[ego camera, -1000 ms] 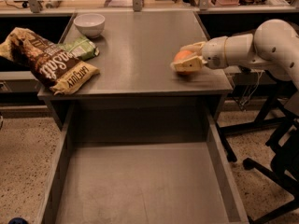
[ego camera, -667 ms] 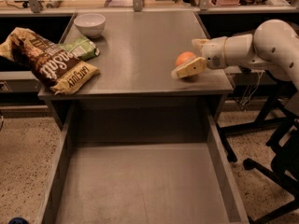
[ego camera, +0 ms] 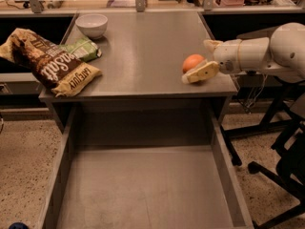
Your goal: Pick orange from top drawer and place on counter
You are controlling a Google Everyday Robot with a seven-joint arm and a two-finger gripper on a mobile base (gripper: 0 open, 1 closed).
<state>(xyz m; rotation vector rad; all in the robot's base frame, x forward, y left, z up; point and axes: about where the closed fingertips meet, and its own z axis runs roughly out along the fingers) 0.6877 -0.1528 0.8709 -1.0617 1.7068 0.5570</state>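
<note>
The orange [ego camera: 192, 62] rests on the counter [ego camera: 143, 51] near its front right corner. My gripper [ego camera: 197, 60] reaches in from the right at counter height. It is open, with one finger [ego camera: 202, 73] in front of the orange and the other [ego camera: 210, 44] behind it. The fingers flank the orange loosely and do not hold it. The top drawer [ego camera: 64, 168] is pulled out below the counter, and its grey floor is bare.
A white bowl [ego camera: 92, 24] stands at the counter's back left. A brown snack bag [ego camera: 52, 63] and a green packet [ego camera: 83, 48] lie at the left edge. A black chair base [ego camera: 281, 175] stands on the floor to the right.
My gripper has opened wider and drawn back a little to the right. The orange, partly hidden by the fingers a second ago, still sits free on the counter and shows more.
</note>
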